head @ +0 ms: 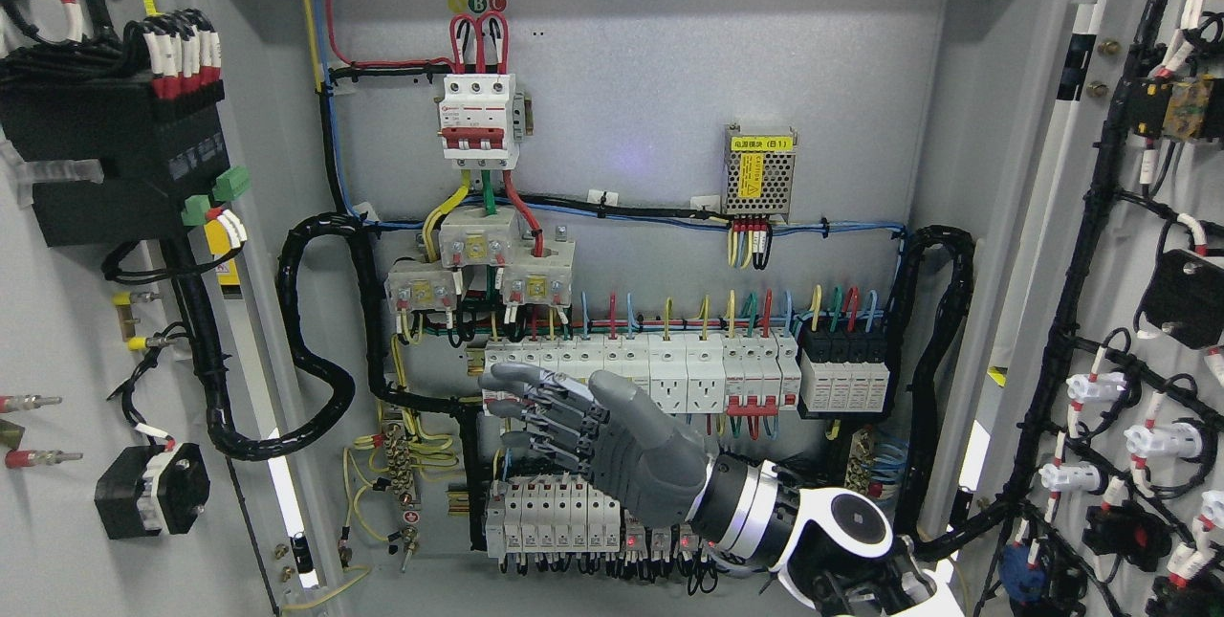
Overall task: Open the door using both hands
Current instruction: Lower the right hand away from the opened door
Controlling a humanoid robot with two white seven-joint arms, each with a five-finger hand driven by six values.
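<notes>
The grey cabinet stands open, with its left door swung out at the left edge and its right door swung out at the right edge. Both door insides carry black parts and wiring. My right hand comes in from the lower right on a white and black wrist. It hovers in front of the breaker rows in the cabinet's lower middle, fingers stretched out towards the left, holding nothing and touching neither door. No left arm shows.
Inside on the back panel are a red and white main breaker, a small power supply, rows of white breakers and thick black cable conduits on both sides.
</notes>
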